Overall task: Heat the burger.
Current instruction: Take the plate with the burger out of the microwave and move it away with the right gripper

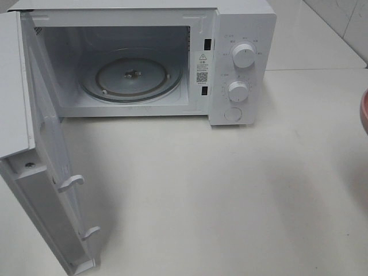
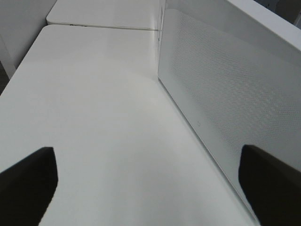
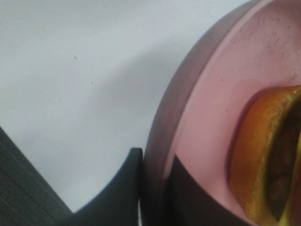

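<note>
Burger (image 3: 256, 160) lies on a pink plate (image 3: 211, 108), and only the right wrist view shows it: a golden-orange bun edge with a dark layer, cut by the frame. The right gripper (image 3: 157, 165) pinches the rim of this plate. One dark finger (image 3: 120, 188) is on the outer side of the rim, the other one (image 3: 188, 188) lies on the inner face, so the fingers are closed on the plate and not on the burger. The burger sits just beside the inner finger, a little further in on the plate; if they touch I cannot tell.

In the high view only a small pink edge of the plate (image 1: 364, 112) shows at the right border, well apart from the microwave (image 1: 241, 69). Its door (image 1: 46, 190) stands wide open and the glass turntable (image 1: 131, 75) inside is bare.

The left gripper (image 2: 148, 181) hangs over the white table (image 2: 94, 117), next to the dotted panel of the door (image 2: 225, 94). Its two dark fingertips (image 2: 28, 181) are far apart with nothing between them.
</note>
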`<control>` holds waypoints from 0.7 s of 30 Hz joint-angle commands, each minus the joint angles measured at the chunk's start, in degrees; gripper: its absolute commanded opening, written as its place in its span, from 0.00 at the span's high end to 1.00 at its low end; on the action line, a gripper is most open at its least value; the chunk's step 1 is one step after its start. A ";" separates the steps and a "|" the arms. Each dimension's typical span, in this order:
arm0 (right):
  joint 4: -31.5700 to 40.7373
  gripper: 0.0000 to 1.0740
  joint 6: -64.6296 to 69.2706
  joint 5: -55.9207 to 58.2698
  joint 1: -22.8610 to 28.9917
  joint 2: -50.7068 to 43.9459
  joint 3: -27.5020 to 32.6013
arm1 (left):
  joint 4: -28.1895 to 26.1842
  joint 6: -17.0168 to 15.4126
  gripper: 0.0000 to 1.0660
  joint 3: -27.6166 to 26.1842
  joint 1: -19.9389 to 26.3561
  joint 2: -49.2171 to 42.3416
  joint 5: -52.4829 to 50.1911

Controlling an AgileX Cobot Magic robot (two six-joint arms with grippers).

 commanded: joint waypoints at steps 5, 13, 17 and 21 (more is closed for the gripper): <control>-8.02 1.00 7.91 3.15 -0.29 3.44 -0.86 | 0.11 0.00 0.06 0.23 0.11 -1.26 -0.29; -8.54 1.00 18.56 5.79 -0.29 7.79 -0.86 | 0.11 0.00 0.06 0.23 0.11 -1.26 -0.29; -9.22 1.00 24.01 6.65 -0.29 10.03 -0.86 | 0.11 0.00 0.06 0.23 0.11 -1.26 -0.29; -10.60 1.00 30.08 8.31 -0.29 12.26 -0.86 | 0.11 0.00 0.06 0.23 0.11 -1.26 -0.29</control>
